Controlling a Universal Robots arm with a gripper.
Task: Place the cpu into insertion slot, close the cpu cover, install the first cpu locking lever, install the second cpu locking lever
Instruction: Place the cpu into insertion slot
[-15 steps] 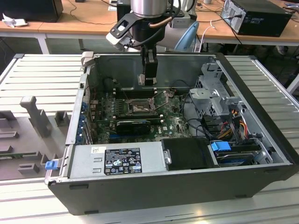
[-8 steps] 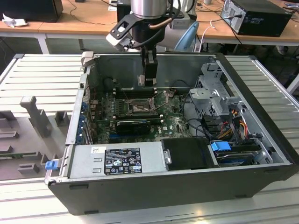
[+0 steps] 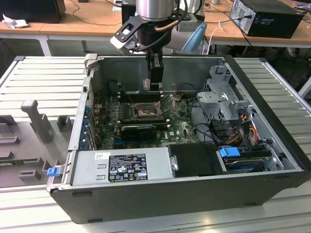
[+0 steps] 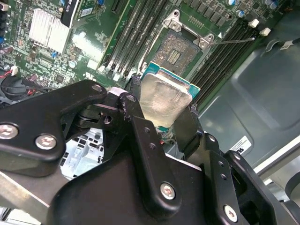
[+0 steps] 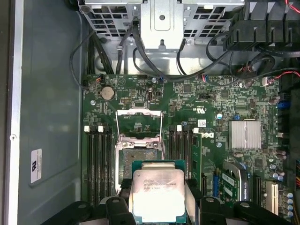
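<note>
Item one, the cpu: a square chip with a pale metal top on a green-edged base. My jaws are clamped on two opposite edges of it, and it hangs in the air above the motherboard, not seated. In the exterior view I see the jaws low inside the computer case, over the part of the board nearest the case's far wall. Item two, the insertion slot: open, its contact field bare, lying near the cpu in both wrist views. Item three, the cpu cover: swung up off the slot at the slot's edge toward the drive cage, with green board showing through its cut-out. A thin wire lever sticks out from the slot's corner. Long black memory slots flank the slot on two sides. A ribbed silver heatsink sits well apart on the board. The power supply fills the case's near edge. The case rests on a ribbed metal surface.
</note>
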